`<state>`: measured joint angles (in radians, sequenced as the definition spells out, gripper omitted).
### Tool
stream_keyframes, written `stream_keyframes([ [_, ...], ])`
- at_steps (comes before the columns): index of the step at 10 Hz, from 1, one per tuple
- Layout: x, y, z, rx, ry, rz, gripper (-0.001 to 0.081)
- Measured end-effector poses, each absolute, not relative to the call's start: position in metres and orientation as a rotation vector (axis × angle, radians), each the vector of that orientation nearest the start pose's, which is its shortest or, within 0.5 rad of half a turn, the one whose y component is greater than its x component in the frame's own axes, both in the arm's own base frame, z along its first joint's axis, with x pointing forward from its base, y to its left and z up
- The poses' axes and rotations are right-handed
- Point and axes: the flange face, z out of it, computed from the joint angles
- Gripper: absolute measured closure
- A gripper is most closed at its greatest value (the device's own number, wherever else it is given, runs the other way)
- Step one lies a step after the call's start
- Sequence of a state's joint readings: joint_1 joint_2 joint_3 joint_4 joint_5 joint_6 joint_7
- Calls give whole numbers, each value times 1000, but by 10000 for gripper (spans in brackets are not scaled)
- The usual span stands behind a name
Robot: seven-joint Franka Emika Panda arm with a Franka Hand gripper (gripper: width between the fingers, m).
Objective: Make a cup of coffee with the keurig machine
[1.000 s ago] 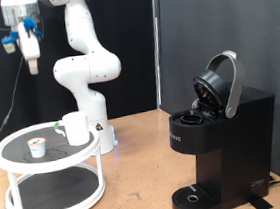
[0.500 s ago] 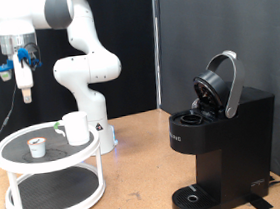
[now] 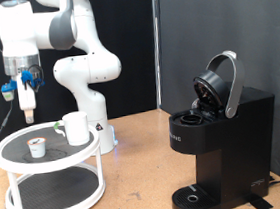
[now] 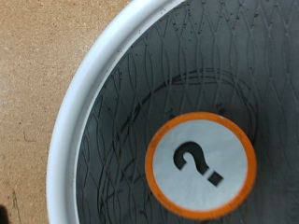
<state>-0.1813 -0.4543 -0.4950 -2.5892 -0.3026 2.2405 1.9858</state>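
One hand (image 3: 28, 112) lower than before, above the pod (image 3: 37, 146).

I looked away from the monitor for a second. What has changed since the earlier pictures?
The gripper has come down from the exterior view's top towards the upper shelf of the white two-tier stand, and now hangs above the pod; nothing shows between its jaws. The pod, the cup and the keurig machine, lid raised, stayed where they were.

White rounded arm (image 3: 74, 51) — blue cable clips
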Motion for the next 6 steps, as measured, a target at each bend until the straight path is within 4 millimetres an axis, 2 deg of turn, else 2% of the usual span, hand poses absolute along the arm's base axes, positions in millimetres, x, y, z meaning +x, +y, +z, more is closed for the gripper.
stream_keyframes([
  [6, 314, -254, 354, -1056, 2910, -182, 72],
])
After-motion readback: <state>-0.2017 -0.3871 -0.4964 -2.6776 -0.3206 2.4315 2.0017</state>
